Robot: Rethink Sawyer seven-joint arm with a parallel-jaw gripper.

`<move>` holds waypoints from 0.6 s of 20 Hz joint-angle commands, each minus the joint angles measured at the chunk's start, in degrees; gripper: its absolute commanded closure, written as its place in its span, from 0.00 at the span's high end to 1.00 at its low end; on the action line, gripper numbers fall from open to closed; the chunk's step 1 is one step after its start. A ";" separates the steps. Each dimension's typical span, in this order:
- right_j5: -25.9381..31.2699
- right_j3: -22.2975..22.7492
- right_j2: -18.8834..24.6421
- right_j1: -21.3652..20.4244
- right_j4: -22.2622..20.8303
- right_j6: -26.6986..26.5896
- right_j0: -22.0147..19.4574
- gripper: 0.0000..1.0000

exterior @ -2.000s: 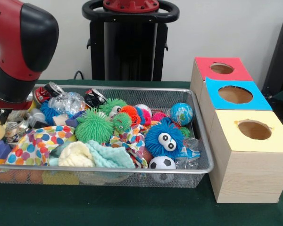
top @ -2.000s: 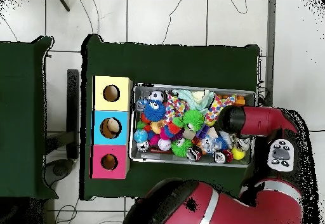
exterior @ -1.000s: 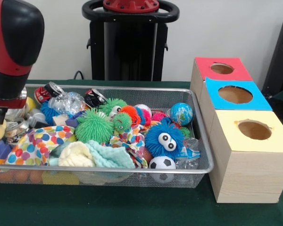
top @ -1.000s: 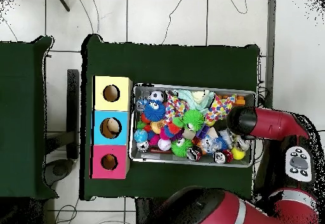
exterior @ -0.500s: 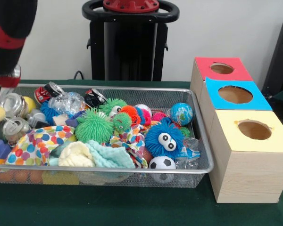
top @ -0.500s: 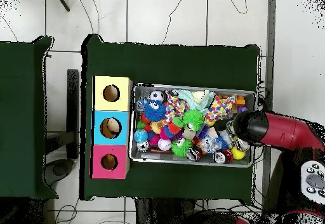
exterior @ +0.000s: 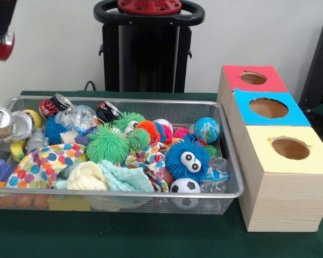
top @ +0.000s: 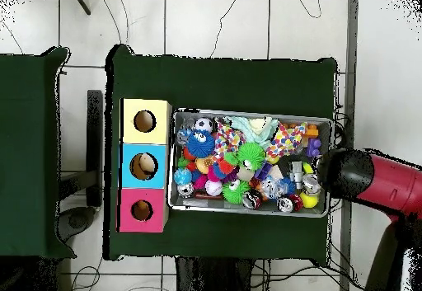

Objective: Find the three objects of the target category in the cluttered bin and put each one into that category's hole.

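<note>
Three wooden boxes are lined up at the right of the front view, topped red, blue and yellow, each with a round hole, and they stand just beside the silver wire-mesh bin. The red and black arm is seen in the overhead view at the bin's right edge, well apart from the boxes at the far left. The gripper is hidden beneath it there, but from the left edge of the front view it can be told that it is holding something yellow. The target category is not named, so its three objects are judged to lie somewhere in the heap. Candidates include the shiny metal cans at the left end, the green spiky rubber ball, the blue furry ball with googly eyes and the small black-and-white football. A wrong pick could be caused by this crowding, since neighbours are touching and partly buried under the polka-dot cloth. Cloth could be dragged out with a grasp. A long carry across the full bin is required, so a loosely held item could be dropped, or a hole's rim clipped.
</note>
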 commanded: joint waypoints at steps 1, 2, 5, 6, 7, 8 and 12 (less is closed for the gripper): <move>2.97 9.56 7.45 -6.01 4.03 1.12 -1.37 0.00; 2.22 11.00 7.19 -7.15 4.14 1.40 -1.44 0.00; 1.65 12.60 5.79 -8.66 4.45 3.68 -0.19 0.00; 1.55 13.14 5.45 -9.26 4.74 4.59 0.21 0.00; 1.64 13.53 5.23 -9.67 5.13 5.33 0.49 0.00; 1.82 13.71 5.10 -9.94 5.53 6.06 0.76 0.00; 2.08 15.45 5.06 -12.01 7.73 7.78 1.24 0.00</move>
